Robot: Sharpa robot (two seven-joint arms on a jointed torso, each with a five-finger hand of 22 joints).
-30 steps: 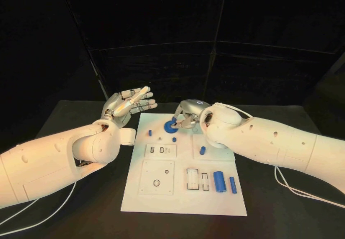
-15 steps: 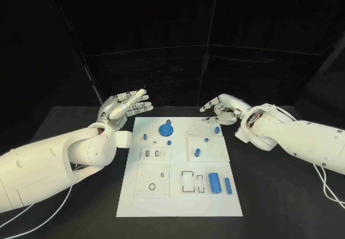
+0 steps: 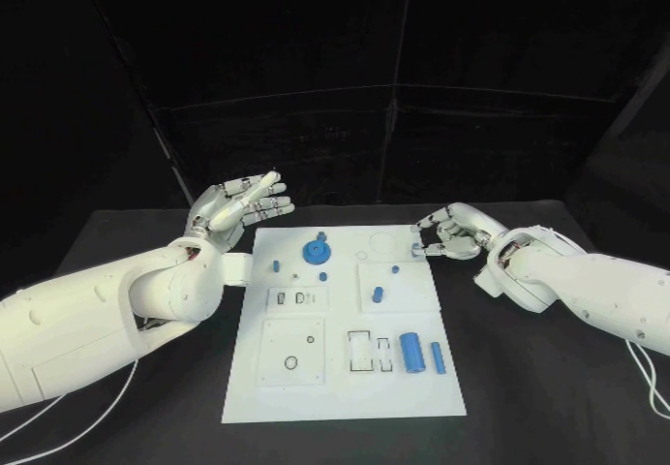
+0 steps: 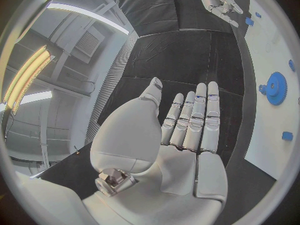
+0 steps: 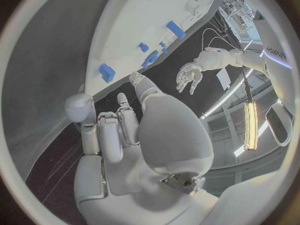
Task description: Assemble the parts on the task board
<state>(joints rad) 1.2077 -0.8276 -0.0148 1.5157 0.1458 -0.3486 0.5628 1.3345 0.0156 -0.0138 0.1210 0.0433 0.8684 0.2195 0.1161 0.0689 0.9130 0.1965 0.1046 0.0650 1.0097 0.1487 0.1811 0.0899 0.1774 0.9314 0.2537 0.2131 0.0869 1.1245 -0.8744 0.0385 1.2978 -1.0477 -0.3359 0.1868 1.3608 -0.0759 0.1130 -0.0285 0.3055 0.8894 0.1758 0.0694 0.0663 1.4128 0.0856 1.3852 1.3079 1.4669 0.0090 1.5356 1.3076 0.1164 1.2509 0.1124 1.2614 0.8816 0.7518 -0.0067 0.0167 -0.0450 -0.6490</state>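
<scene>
White and smooth, the task board (image 3: pixel 350 368) lies flat in the middle of the matte black table (image 3: pixel 559 387), its long straight edges ringed by bare dark surface. On its far half sits a blue toothed gear (image 3: pixel 317 254) with a raised hub; small blue pegs (image 3: pixel 379 292) are scattered near it, and toward the near edge a thick blue cylinder (image 3: pixel 413 351) lies beside a thinner blue rod (image 3: pixel 439 359), next to shallow rectangular recesses. The left hand (image 3: pixel 240 205) is raised off the board's far left corner, silver fingers spread and straight, holding nothing. The right hand (image 3: pixel 451 232) hovers just off the board's far right corner, fingers loosely curled but apart, nothing in them.

From the left wrist, the left hand (image 4: pixel 187 125) shows a glossy pale palm with segmented metal fingers laid side by side and extended, empty, over open black table. The gear (image 4: pixel 274 88) lies on the board's white surface beyond the fingertips, well apart from them.

From the right wrist, the right hand (image 5: pixel 119 130) is part-bent with gaps between rounded fingertips, clasping nothing. The board (image 5: pixel 125 35) curves past just beside them, a small blue block (image 5: pixel 107 72) near its edge.
</scene>
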